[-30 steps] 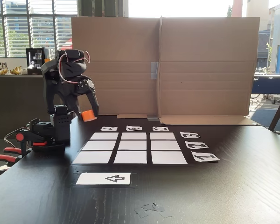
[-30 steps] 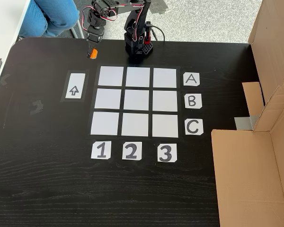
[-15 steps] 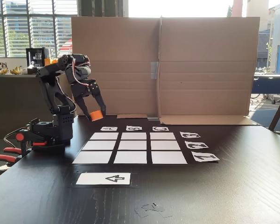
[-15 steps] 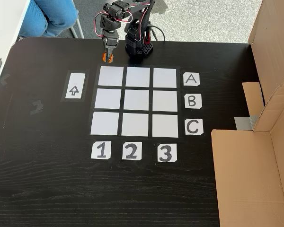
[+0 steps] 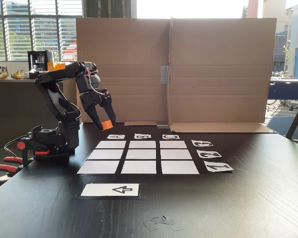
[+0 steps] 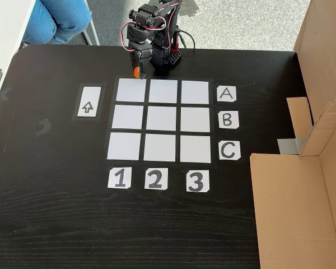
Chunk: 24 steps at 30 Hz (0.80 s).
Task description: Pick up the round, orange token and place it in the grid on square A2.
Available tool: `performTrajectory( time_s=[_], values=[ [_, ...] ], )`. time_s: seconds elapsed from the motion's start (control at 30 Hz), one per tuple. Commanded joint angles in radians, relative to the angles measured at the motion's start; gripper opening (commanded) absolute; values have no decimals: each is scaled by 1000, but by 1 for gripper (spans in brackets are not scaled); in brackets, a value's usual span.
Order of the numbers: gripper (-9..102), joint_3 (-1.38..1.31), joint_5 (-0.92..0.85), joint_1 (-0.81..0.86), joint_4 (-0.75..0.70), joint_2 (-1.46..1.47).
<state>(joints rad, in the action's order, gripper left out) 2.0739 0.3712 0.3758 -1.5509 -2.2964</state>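
We see the jaws closed on the token [image 5: 107, 124], holding it above the bench just beside the grid's [image 6: 162, 120] A edge, so A1 lies near

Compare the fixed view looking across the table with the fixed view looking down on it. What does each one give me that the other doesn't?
Across the table, a fixed view gives height: the pincer holds the token clear of the tabletop. It also has windows and red clamps by the arm's base.

Looking down, a fixed view gives layout: the A card and 2 card read upright, fixing square A2, plus a person's jeans.

Both share the arm, the grid, the arrow strip and the cardboard.
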Motion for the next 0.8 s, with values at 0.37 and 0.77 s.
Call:
performTrajectory(
  time_s=[0.37,0.77],
  values=[
    [-1,230,-32,-230,37,-126],
    [-1,385,-98,-256,155,-112]
  ],
)
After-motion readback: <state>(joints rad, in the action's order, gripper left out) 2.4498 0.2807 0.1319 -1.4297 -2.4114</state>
